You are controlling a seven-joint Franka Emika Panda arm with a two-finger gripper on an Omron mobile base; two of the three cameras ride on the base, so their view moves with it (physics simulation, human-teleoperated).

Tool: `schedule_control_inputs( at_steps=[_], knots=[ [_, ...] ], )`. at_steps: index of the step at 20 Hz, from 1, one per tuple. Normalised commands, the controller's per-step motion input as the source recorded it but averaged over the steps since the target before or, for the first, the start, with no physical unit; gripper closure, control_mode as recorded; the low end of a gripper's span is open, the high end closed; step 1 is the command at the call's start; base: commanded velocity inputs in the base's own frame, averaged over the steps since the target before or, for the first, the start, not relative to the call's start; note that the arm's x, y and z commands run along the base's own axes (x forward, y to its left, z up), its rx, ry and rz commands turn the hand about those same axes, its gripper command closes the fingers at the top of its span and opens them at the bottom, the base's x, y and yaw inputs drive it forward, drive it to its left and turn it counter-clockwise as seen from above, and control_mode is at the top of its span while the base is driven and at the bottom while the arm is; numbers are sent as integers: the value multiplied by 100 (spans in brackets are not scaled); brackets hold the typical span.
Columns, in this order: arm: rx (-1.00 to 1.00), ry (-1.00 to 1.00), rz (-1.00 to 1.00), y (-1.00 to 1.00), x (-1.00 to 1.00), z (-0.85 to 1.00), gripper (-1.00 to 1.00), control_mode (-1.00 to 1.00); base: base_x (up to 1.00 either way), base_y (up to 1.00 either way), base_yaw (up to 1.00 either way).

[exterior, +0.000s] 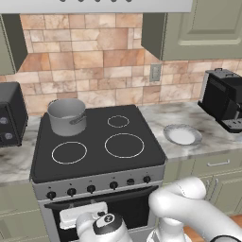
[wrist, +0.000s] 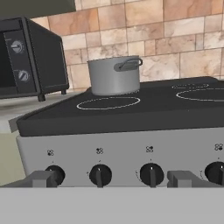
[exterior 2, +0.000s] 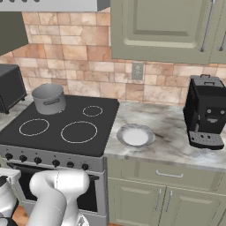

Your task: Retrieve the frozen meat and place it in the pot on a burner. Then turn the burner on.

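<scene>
The pot (exterior: 67,116) stands on the back left burner of the stove (exterior: 97,163), its open top unobstructed. A black toaster oven (exterior: 10,113) crowds its left side. The other three burners lie bare, and a white plate (exterior: 182,135) sits on the counter (exterior: 208,142) to the right.

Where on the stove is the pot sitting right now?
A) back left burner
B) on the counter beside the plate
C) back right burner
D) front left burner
A: the pot stands on the back left corner of the cooktop, by the backsplash, behind the front left ring; the white plate lies apart on the counter to the stove's right.
</scene>
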Motion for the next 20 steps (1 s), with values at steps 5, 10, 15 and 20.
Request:
schedule_control_inputs(
  at_steps=[5,10,15,20],
  knots=[
    [0,0,-1,0,6,0,-100,-100,0,0,0],
    [0,0,0,0,7,0,-100,-100,0,0,0],
    [0,0,0,0,0,0,-100,-100,0,0,0],
    [0,0,0,0,0,0,-100,-100,0,0,0]
  ],
)
